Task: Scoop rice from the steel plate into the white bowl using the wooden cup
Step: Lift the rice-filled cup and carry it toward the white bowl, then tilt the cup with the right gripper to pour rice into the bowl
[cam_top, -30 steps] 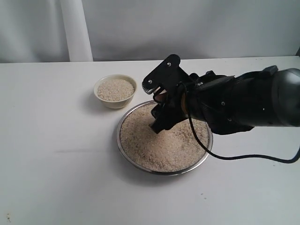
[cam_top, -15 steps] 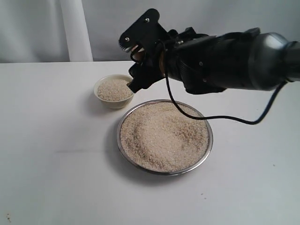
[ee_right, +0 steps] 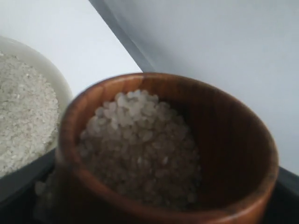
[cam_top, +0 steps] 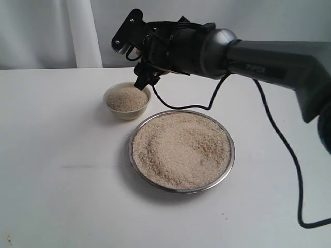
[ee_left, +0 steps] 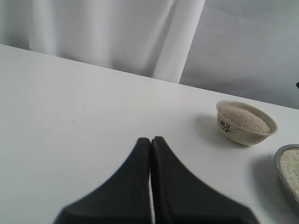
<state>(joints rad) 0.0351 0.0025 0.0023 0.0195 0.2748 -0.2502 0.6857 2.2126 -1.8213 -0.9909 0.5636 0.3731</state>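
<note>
My right gripper [cam_top: 130, 63] hangs just above the far right rim of the white bowl [cam_top: 127, 99], which is heaped with rice. It is shut on the wooden cup [ee_right: 219, 121], which is tilted and holds rice [ee_right: 140, 140]; in the exterior view the fingers mostly hide the cup. The steel plate [cam_top: 131, 153], full of rice [cam_top: 181, 150], lies in front of the bowl, to its right. My left gripper [ee_left: 150, 139] is shut on nothing, low over bare table, with the bowl [ee_left: 245, 123] and the plate's rim [ee_left: 281, 157] beyond it.
A black cable [cam_top: 280, 140] hangs from the right arm down to the table, right of the plate. A white curtain [cam_top: 83, 31] stands behind the table's far edge.
The right gripper has lifted the cup out of the plate's rice and carried it up and left to the bowl's far rim. The left gripper's earlier state is not shown.
</note>
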